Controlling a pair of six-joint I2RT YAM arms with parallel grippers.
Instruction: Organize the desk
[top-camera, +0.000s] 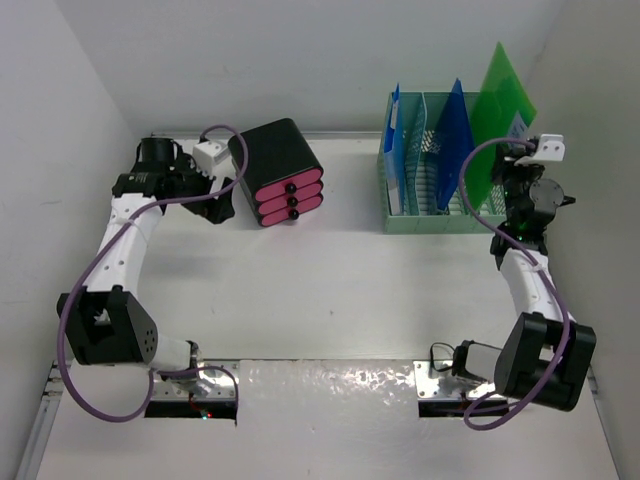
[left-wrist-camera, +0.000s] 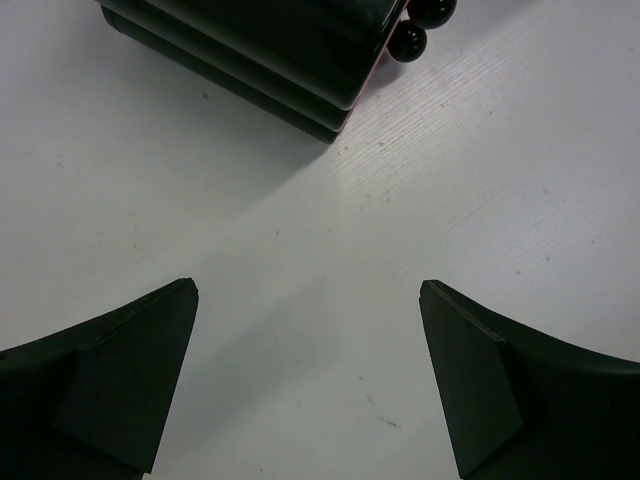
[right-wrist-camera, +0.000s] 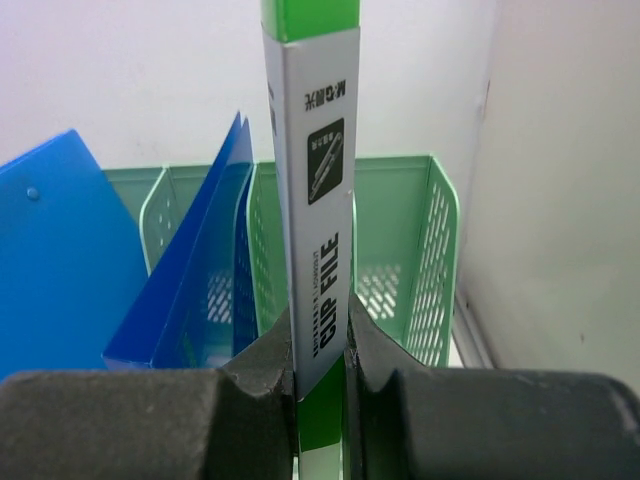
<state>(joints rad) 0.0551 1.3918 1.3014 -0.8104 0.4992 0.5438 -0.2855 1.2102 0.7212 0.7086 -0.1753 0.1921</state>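
The desk (top-camera: 350, 290) is a white tabletop with a foil strip (top-camera: 330, 385) along its near edge. My right gripper (right-wrist-camera: 320, 345) is shut on the spine of a green clip file (right-wrist-camera: 318, 200), which stands upright at the rightmost slot of the green file rack (right-wrist-camera: 400, 250). In the top view the file (top-camera: 503, 95) rises above the rack (top-camera: 430, 222) beside my right gripper (top-camera: 505, 185). My left gripper (left-wrist-camera: 308, 290) is open and empty, well above bare desk just short of the black drawer box (left-wrist-camera: 270, 50). In the top view it (top-camera: 222, 205) is left of the box (top-camera: 280, 172).
A dark blue folder (top-camera: 452, 140) and a light blue folder (top-camera: 397, 150) stand in the rack's other slots; both show in the right wrist view, dark (right-wrist-camera: 190, 290) and light (right-wrist-camera: 50, 260). White walls close in at the back and both sides.
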